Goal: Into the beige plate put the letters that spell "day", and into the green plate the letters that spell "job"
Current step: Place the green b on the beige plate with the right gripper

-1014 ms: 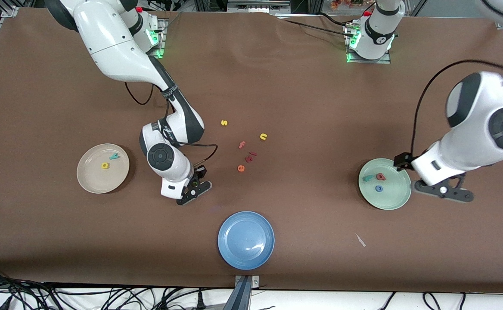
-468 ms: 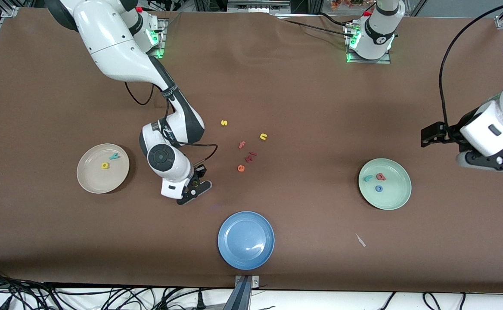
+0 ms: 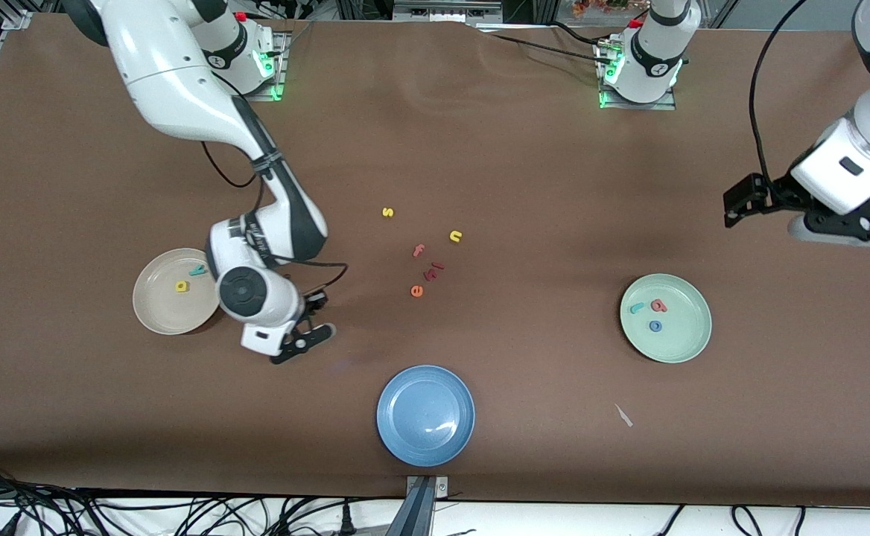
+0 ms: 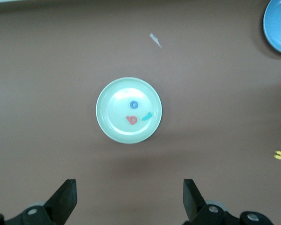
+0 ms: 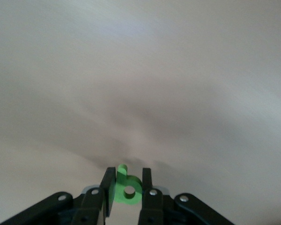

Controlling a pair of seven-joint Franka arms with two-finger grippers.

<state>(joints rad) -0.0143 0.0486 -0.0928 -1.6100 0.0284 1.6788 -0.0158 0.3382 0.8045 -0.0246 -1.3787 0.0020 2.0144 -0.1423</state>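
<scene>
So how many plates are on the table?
3: the beige plate toward the right arm's end, the green plate toward the left arm's end, and the blue plate nearest the front camera.
</scene>
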